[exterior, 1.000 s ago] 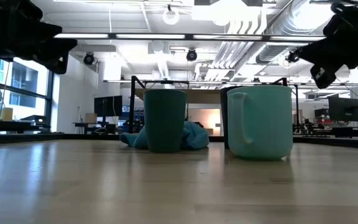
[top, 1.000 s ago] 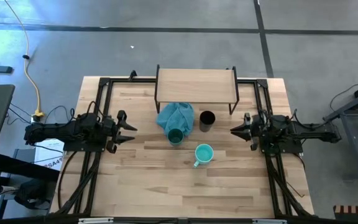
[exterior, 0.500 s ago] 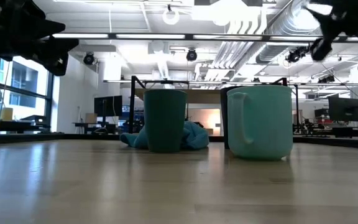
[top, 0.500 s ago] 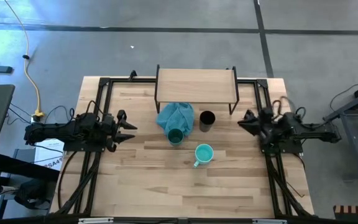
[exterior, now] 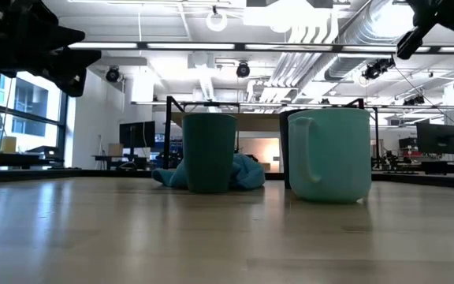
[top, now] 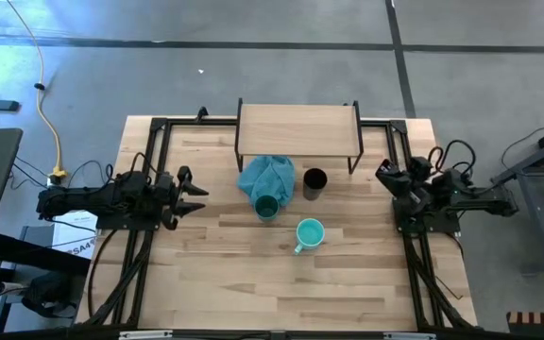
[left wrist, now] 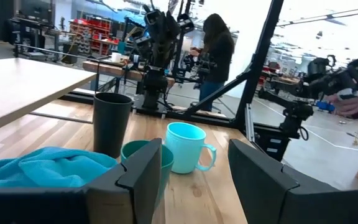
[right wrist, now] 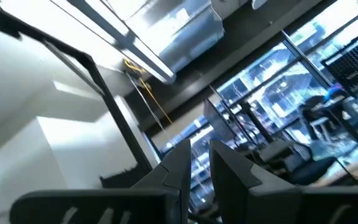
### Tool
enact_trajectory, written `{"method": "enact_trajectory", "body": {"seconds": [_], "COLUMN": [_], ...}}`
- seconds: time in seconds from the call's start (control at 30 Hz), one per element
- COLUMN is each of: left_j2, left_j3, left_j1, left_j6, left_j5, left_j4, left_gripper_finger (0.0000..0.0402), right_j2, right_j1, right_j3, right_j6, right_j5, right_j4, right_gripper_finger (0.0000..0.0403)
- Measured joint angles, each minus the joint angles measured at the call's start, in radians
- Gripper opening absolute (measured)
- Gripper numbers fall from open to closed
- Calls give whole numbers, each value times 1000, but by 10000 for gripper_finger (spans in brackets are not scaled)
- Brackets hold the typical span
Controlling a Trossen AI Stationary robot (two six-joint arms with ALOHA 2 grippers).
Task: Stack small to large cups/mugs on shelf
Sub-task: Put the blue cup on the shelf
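No cup is held by either arm at this moment, so the stacking is judged as not yet begun. The left gripper (top: 196,192) is kept well above the left part of the table, its two dark fingers (left wrist: 143,167) only partly open and holding nothing; ahead of these fingers, in the left wrist view, all three cups are seen. The dark teal-green cup (top: 266,207) stands nearest to the fingertips, touching the crumpled soft blue-teal cloth (top: 266,177); probably the cloth is only lying there and is not part of the stack. A little beyond it stands the light turquoise mug with a handle (top: 309,232), and on the shelf side the tall black cup (top: 314,179) is placed upright. The cups are standing apart from each other on the table, none is inside another. The small low shelf with a light wooden top board and thin dark metal legs (top: 298,127) is found past the cups, and nothing is seen on its board. The right gripper (top: 385,174) is raised at the right edge and tilted upward, well apart from every cup; its fingers (right wrist: 178,163) are nearly closed, only a narrow gap is left, and nothing is between them. The surface is a pale wooden tabletop (top: 253,283) of planks, framed by dark rails. Behind it a large workshop is visible, where a person (left wrist: 219,48) is standing at a bench.
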Motion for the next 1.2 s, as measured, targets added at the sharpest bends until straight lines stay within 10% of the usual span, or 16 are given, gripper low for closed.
{"method": "enact_trajectory", "body": {"seconds": [0.4,0.77,1.2], "left_j2": [0,0,0], "left_j3": [0,0,0], "left_j1": [0,0,0], "left_j6": [-2,-3,-41], "left_j5": [-35,-61,-45], "left_j4": [0,1,-2], "left_gripper_finger": [175,175,175], "right_j2": [74,560,1024], "right_j1": [16,65,106], "right_j3": [110,464,708], "right_j6": [39,196,332], "right_j5": [-43,-161,-95], "right_j4": [-43,-872,-974], "right_gripper_finger": [50,50,50]}}
